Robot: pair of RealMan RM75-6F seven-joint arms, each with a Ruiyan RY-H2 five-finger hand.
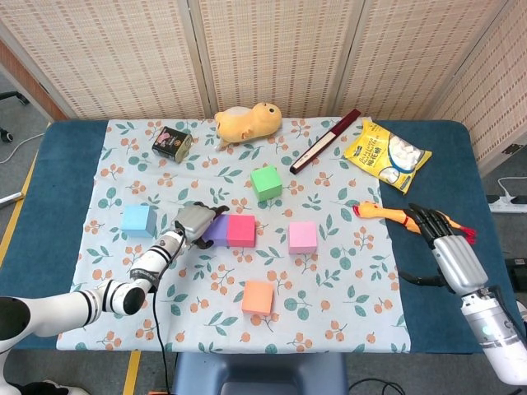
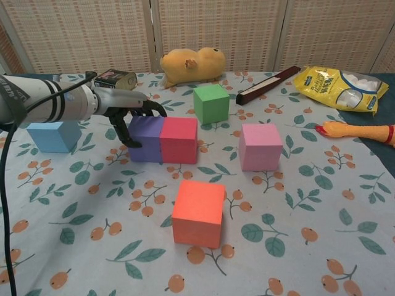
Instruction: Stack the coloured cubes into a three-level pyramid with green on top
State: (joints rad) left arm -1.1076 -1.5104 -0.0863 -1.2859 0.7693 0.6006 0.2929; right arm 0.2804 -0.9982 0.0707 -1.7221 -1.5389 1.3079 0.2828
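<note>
Left hand [image 2: 126,117] is hard against the purple cube [image 2: 145,137], red cube [image 2: 179,140] just past it. Open cloth nearer than the hand; blue cube [image 2: 54,135] behind its wrist.
</note>
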